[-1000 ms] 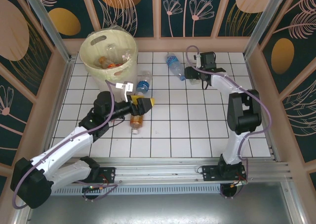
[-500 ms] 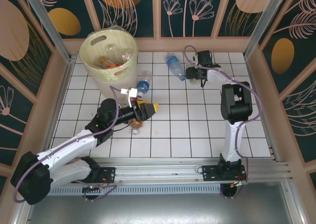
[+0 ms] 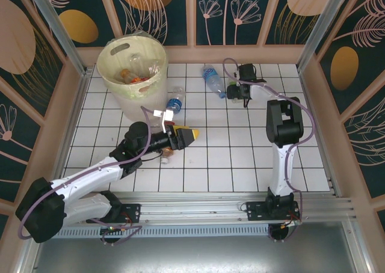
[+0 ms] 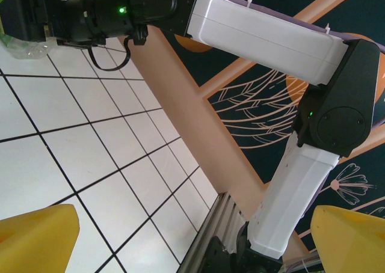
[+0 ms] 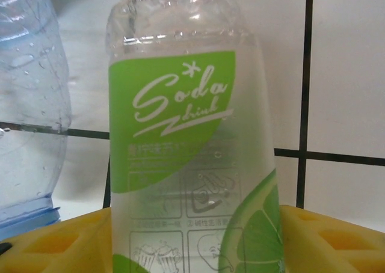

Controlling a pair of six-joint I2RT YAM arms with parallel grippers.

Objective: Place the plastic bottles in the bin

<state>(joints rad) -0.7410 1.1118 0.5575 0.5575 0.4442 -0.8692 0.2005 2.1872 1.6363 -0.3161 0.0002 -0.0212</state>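
Green-label bottle [image 5: 180, 134] well right of bin [image 3: 129, 97], between right hand [image 5: 195, 240] pads; pinching or not, cannot tell. Left hand [image 3: 186, 134] spread wide.

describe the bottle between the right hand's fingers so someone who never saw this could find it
Go right of centre, toward the back of the white tiled table, where the right hand is. Between its yellow fingers sits a clear bottle. Unlike the blue-labelled bottle beside it, this one has a lime green label with "Soda" in white script.
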